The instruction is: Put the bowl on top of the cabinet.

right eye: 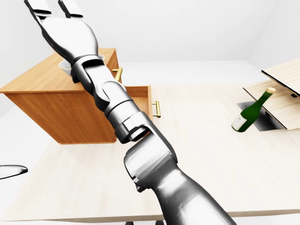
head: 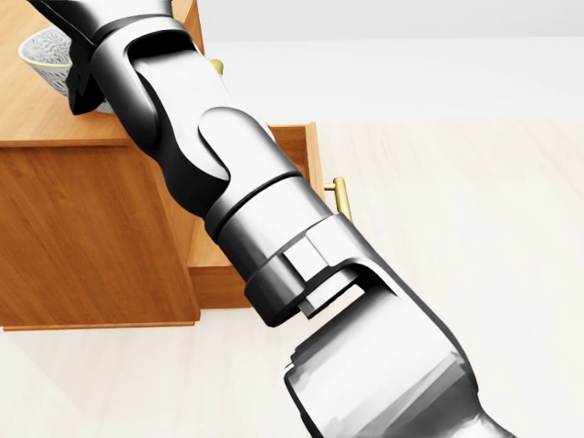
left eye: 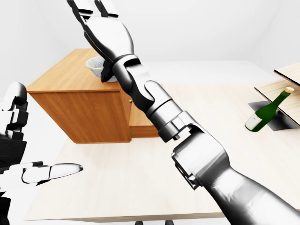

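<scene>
The bowl (left eye: 95, 67) is sitting upright on top of the cabinet (left eye: 65, 79), toward the near side of that surface; nothing is gripping it. The right hand (left eye: 110, 40) is hanging raised above the bowl, released, with its fingers (left eye: 84, 7) stretched straight and apart; in the left-eye view the wrist is crossing the bowl's right side, and whether they are touching cannot be told. The left hand (left eye: 18, 150) is showing at the near left of the left-eye view, well apart from the cabinet, unclenched and carrying nothing. On the cabinet's right side a drawer (right eye: 140, 96) is standing pulled out, its brass handle (right eye: 156, 108) facing right. The cabinet is resting on a pale table (right eye: 197, 140); at the far right a green bottle (right eye: 251, 112) is leaning tilted beside wooden panels (right eye: 281, 75).
</scene>
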Tool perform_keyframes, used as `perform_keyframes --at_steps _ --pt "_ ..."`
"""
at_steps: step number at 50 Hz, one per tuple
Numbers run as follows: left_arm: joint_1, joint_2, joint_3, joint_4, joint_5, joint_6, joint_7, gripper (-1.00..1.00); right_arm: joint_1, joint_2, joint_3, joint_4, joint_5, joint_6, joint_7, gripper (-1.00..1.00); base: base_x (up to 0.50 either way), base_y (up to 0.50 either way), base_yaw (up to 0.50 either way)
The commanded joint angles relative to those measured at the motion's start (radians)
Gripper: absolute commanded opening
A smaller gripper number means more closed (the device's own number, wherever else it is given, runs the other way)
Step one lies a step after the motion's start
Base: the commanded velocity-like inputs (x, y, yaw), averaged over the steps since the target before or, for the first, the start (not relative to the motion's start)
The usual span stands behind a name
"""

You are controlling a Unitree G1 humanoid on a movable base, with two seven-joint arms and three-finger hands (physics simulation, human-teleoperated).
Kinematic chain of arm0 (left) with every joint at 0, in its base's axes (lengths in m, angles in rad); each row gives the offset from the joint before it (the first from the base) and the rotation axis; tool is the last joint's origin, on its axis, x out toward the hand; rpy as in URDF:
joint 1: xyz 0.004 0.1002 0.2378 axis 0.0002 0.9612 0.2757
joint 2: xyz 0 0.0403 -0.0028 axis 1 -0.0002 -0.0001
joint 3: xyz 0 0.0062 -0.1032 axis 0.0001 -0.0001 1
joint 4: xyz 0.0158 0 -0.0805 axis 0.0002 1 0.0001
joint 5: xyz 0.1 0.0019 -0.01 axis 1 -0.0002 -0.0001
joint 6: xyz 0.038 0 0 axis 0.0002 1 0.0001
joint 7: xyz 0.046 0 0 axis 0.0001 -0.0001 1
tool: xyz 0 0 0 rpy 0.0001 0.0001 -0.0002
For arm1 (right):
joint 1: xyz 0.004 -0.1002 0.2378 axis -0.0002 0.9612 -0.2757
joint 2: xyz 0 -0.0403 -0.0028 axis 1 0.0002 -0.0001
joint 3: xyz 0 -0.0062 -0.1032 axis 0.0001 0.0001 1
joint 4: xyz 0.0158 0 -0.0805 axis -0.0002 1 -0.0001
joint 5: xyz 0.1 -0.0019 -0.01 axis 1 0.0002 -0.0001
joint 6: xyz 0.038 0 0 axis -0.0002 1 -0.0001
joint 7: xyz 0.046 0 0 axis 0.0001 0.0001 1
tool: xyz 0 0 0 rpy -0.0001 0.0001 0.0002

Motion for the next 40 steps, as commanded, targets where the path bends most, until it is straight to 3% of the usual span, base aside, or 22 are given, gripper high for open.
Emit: perform_keyframes --at_steps 1,10,24,32,40 --pt "-0.007 -0.002 -0.024 0.000 0.017 0.000 0.000 1.00 -0.037 -0.001 -0.009 -0.059 0.023 0.000 0.041 1.00 0.00 0.00 0.00" --pt "-0.011 0.005 -0.034 0.000 0.019 0.000 0.000 1.00 -0.054 0.007 -0.013 -0.164 0.059 0.000 0.107 1.00 0.00 0.00 0.00" --pt "-0.018 0.029 -0.051 0.000 0.019 0.000 0.000 1.00 -0.100 0.016 -0.018 -0.345 0.121 0.094 0.216 1.00 0.00 0.00 0.00" --pt "-0.015 0.038 -0.046 0.000 0.012 0.000 0.000 1.00 -0.110 0.012 -0.014 -0.381 0.138 0.111 0.236 1.00 0.00 0.00 0.00" --pt "-0.018 0.043 -0.066 0.000 0.025 0.000 0.000 1.00 -0.138 -0.004 -0.032 -0.444 0.182 0.166 0.283 1.00 0.00 0.00 0.00"
